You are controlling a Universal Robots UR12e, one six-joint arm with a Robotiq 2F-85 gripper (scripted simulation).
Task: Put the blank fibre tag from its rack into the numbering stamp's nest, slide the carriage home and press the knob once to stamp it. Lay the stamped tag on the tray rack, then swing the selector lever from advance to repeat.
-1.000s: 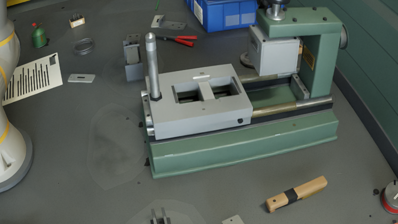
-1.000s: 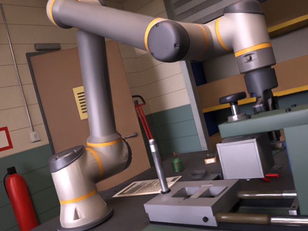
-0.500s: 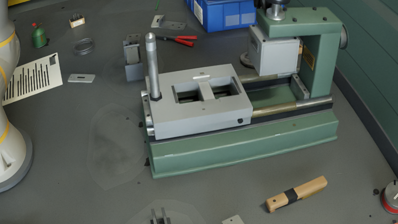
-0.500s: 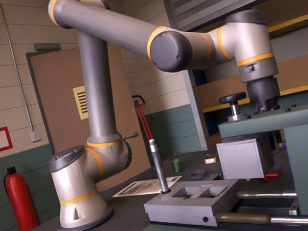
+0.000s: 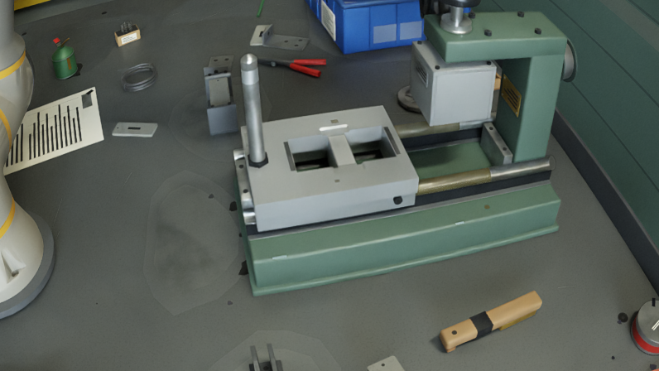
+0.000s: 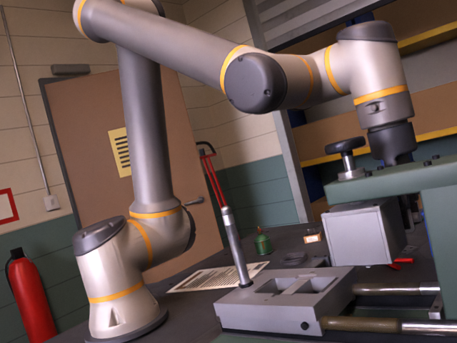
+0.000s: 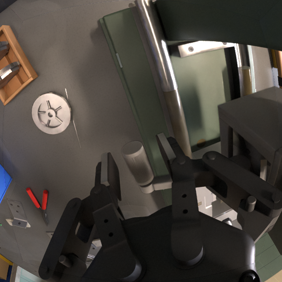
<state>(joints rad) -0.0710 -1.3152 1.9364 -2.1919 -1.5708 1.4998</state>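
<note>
The selector lever (image 7: 136, 163), a short grey cylinder on a small arm, sticks out from the back of the green stamp frame (image 5: 530, 69), and in the wrist camera it sits between my fingers. The grey carriage (image 5: 329, 168) stands at the outer end of its rails, away from the stamp head (image 5: 454, 87), with its upright handle (image 5: 252, 108) at the middle of its outer end. The nest (image 5: 341, 150) shows a pale strip across its middle; I cannot tell if that is the tag. The black knob (image 6: 345, 146) stands on top of the frame. My gripper (image 7: 136, 163) is behind the frame, half open and holding nothing.
A blue bin (image 5: 369, 20) stands behind the stamp. Red pliers (image 5: 299, 67), a grey rack block (image 5: 220, 94), a flat plate (image 5: 134, 129), a printed sheet (image 5: 50, 129) and a wire coil (image 5: 138, 76) lie on the bench to the left. A wooden-handled tool (image 5: 491, 321) lies in front.
</note>
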